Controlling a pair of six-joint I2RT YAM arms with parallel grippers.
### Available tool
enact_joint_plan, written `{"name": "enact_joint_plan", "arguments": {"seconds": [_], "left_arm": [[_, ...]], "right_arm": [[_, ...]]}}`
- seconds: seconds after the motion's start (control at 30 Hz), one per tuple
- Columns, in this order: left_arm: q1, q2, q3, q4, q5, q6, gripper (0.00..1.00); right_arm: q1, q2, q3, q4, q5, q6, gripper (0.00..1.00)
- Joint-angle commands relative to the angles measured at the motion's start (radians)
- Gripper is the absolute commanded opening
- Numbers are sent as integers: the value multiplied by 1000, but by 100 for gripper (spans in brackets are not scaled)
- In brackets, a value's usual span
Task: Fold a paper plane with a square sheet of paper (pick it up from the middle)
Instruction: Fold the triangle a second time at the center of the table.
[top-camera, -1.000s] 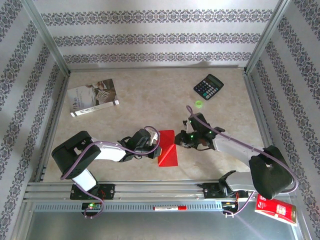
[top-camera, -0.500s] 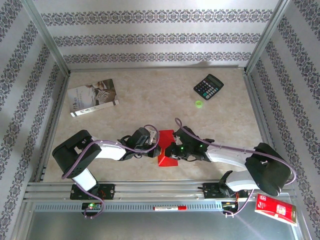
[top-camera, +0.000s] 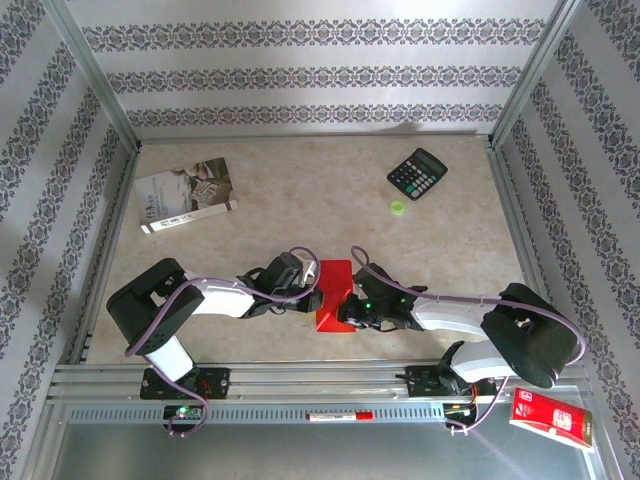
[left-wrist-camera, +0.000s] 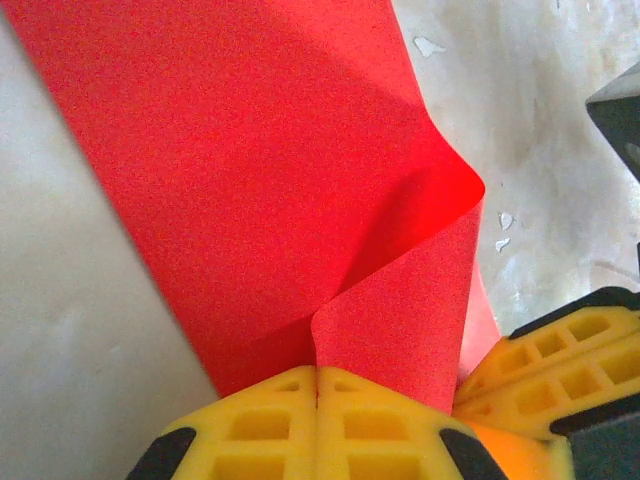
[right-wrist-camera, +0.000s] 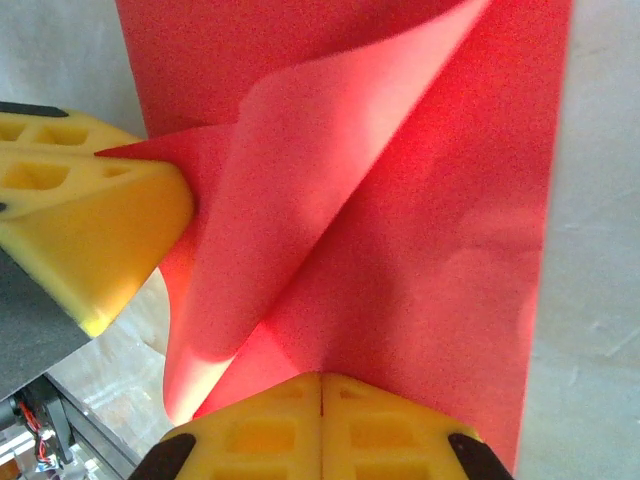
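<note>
Top view: one square sheet of paper (top-camera: 336, 292), part-folded, lies near-centre on the table (top-camera: 300, 190), long axis running near to far. The left gripper (top-camera: 305, 292) is at its left edge, the right gripper (top-camera: 346, 306) at its right.

Left wrist: jaws pinched together on the red edge, one flap curling up.

Right wrist: jaws likewise clamped on the sheet.

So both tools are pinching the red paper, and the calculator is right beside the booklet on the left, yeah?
Not quite. The left tool and the right tool are both pinching the red paper. But the calculator sits far over on the right side, well apart from the booklet on the left. The top view shows it.
</note>
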Motion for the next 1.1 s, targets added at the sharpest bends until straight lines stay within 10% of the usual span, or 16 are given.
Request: {"name": "enact_joint_plan", "arguments": {"seconds": [0.0,1.07], "left_arm": [[20,14,27,-69,-2,17,0],[23,57,-35,-48,-3,-17,0]], "right_arm": [[10,24,-28,-41,53,-26,6],[40,-83,21,96,22,79,9]]}}
